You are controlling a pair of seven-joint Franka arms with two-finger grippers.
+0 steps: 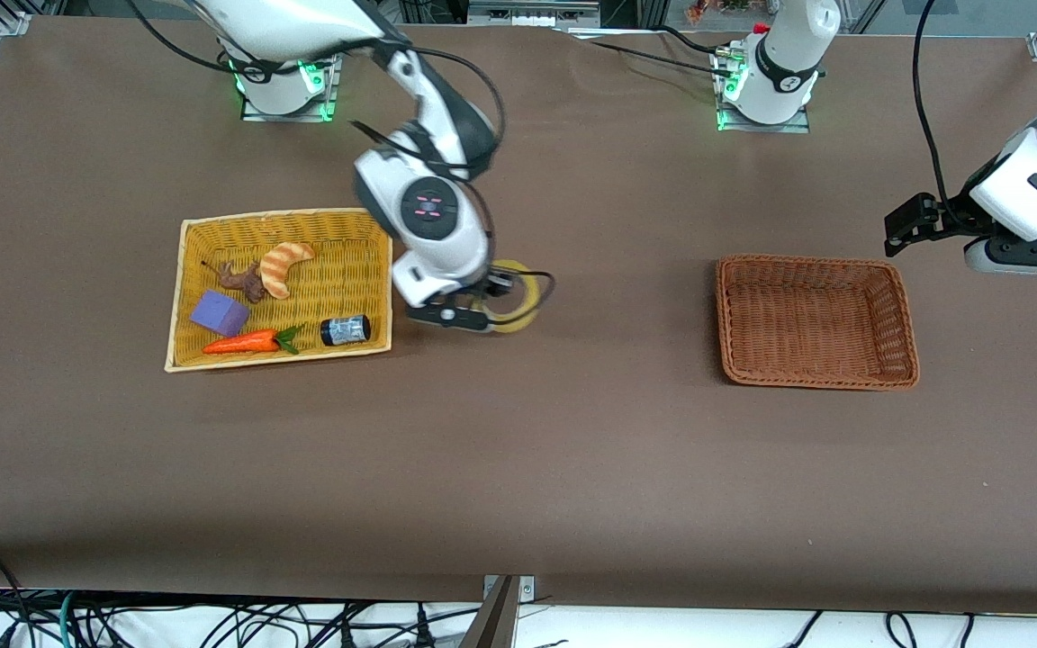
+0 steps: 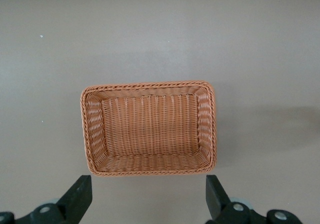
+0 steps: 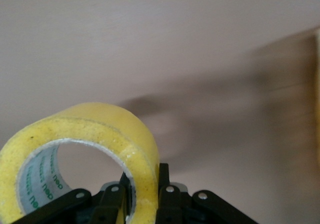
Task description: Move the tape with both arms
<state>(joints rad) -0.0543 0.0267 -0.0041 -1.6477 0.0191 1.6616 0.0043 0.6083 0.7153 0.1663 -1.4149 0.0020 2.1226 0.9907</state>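
Tape (image 1: 518, 301) shows in the front view as a yellowish ring held in the right gripper (image 1: 473, 317) just beside the yellow basket (image 1: 212, 229), on the side toward the brown basket (image 1: 906, 315), low above the bench (image 1: 518, 468); it clears the surface. The yellow basket holds a croissant toy (image 1: 284, 265), a purple block (image 1: 219, 312), a carrot toy (image 1: 248, 342) and a dark can (image 1: 345, 329). The left gripper (image 1: 910, 225) waits in the air past the brown basket, at the left arm's end. In the left wrist view, that gripper's fingers (image 2: 77, 196) stand wide apart with nothing between them, above the empty brown basket (image 2: 92, 134). In the right wrist view, the fingers (image 3: 165, 184) are closed across the roll's wall (image 3: 100, 124), one inside the core, one outside. The step in hand appears to be carrying the roll toward the handover; next, the right arm likely needs to bring it mid-bench, with free rim exposed for the left arm.
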